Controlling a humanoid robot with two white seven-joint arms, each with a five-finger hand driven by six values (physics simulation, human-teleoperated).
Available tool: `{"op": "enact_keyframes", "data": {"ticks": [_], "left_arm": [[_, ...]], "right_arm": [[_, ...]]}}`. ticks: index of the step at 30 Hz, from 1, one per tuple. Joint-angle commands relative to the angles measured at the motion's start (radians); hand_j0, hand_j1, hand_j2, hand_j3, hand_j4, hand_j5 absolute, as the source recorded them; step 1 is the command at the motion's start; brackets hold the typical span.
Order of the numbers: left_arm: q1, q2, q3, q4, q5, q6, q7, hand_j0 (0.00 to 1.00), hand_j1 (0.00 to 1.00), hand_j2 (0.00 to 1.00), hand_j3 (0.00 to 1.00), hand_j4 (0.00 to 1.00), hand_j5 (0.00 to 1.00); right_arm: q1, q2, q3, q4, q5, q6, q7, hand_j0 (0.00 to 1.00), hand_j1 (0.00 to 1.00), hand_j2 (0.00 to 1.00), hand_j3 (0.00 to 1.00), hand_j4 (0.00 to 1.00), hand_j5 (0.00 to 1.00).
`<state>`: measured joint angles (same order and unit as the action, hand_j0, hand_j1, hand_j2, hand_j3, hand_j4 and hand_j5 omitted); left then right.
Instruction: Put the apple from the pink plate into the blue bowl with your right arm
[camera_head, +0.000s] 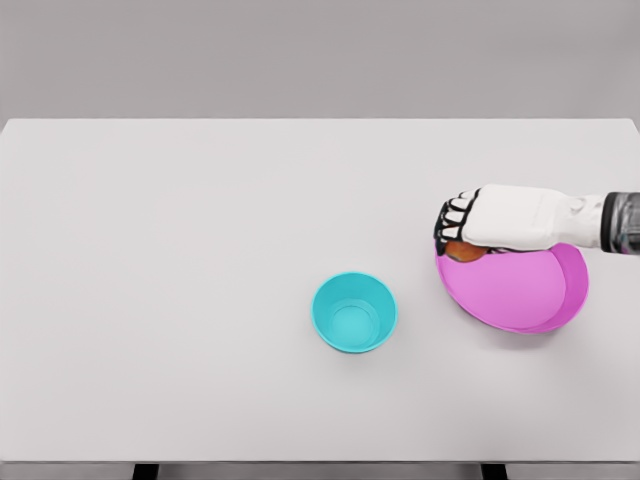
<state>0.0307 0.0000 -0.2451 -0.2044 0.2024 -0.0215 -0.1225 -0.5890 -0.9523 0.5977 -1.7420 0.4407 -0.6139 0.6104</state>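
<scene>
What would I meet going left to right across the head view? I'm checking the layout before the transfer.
Blue bowl → right hand, over the apple → pink plate. Hand, apple and plate overlap, so their order is loose.

Table (200, 250) top: matt, smooth, pale grey-white, no grain or texture. Blue bowl (354, 313) on it: smooth plastic look, soft sheen inside. Pink plate (520, 295) right of the bowl: smooth, plastic-like, mostly matt. Right hand (490, 220) over the plate's far-left rim: smooth white hard shell, dark joints. Apple (462, 252) under it: orange-red, finish unclear.
</scene>
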Motion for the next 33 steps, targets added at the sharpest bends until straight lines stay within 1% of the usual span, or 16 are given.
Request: {"op": "enact_keyframes", "data": {"ticks": [1,3,14,17,24,26,33], "left_arm": [[0.000,0.000,0.000,0.000,0.002,0.000,0.000,1.00,1.00,1.00,1.00,1.00,1.00],[0.002,0.000,0.000,0.000,0.002,0.000,0.000,1.00,1.00,1.00,1.00,1.00,1.00],[0.002,0.000,0.000,0.000,0.002,0.000,0.000,1.00,1.00,1.00,1.00,1.00,1.00],[0.000,0.000,0.000,-0.001,0.002,0.000,0.000,1.00,1.00,1.00,1.00,1.00,1.00],[0.000,0.000,0.000,0.000,0.002,0.000,0.000,1.00,1.00,1.00,1.00,1.00,1.00],[0.002,0.000,0.000,-0.001,0.000,0.000,0.000,1.00,1.00,1.00,1.00,1.00,1.00],[0.002,0.000,0.000,0.000,0.002,0.000,0.000,1.00,1.00,1.00,1.00,1.00,1.00]], "right_arm": [[-0.002,0.006,0.004,-0.013,-0.005,0.003,0.001,0.41,0.41,0.41,0.41,0.41,0.41],[-0.002,0.017,0.005,-0.013,-0.007,0.003,0.001,0.39,0.39,0.39,0.39,0.39,0.39],[0.000,0.095,0.036,-0.013,-0.008,0.003,0.001,0.40,0.40,0.40,0.40,0.40,0.40],[-0.002,0.104,0.047,-0.013,-0.019,0.003,0.001,0.40,0.40,0.40,0.40,0.40,0.40],[-0.035,0.155,0.056,-0.013,-0.031,0.003,0.001,0.40,0.40,0.40,0.40,0.40,0.40],[-0.048,0.185,0.088,-0.013,-0.031,0.003,0.001,0.40,0.40,0.40,0.40,0.40,0.40],[-0.052,0.205,0.128,-0.013,-0.042,0.003,0.001,0.40,0.40,0.40,0.40,0.40,0.40]]}}
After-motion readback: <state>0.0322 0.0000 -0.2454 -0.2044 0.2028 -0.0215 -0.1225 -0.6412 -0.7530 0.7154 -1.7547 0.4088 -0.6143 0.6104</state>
